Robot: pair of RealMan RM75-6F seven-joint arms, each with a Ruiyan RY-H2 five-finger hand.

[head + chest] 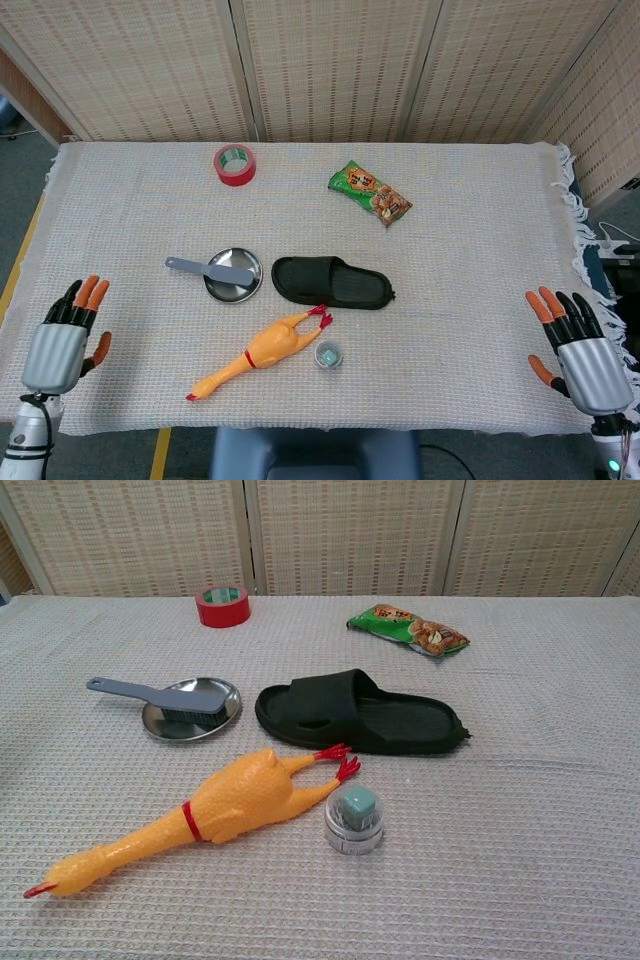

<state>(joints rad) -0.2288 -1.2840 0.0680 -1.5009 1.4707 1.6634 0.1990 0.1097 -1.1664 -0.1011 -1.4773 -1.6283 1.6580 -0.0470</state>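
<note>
Head view: left robot hand (pixel 62 338) sits at the near left edge of the table (pixel 480 250), fingers spread and extended, holding nothing. Right robot hand (pixel 580 345) sits at the near right edge, fingers likewise spread, palm empty. Both hands are well apart from all objects; neither shows in the chest view. Nearest to the left robot hand is a grey brush (pixel 212 270), bristle end resting in a round metal dish (pixel 236 285), handle projecting left over the rim onto the cloth. In the chest view the brush (pixel 160 694) lies across the dish (pixel 190 718) with bristles down. Just right of the dish lies a black slipper (pixel 332 283), sole down, toe end pointing left. In front of the slipper, a yellow rubber chicken (pixel 262 350) lies diagonally, its red feet near the slipper's front edge, head toward the near left. Just beside the chicken's feet stands a small clear round container (pixel 328 355) with a teal cube inside; the chest view shows the container (pixel 354 821) close to the feet, contact unclear. Far side of the table: red tape roll (pixel 234 164) at left, green snack packet (pixel 370 193) to its right, well apart from each other.
</note>
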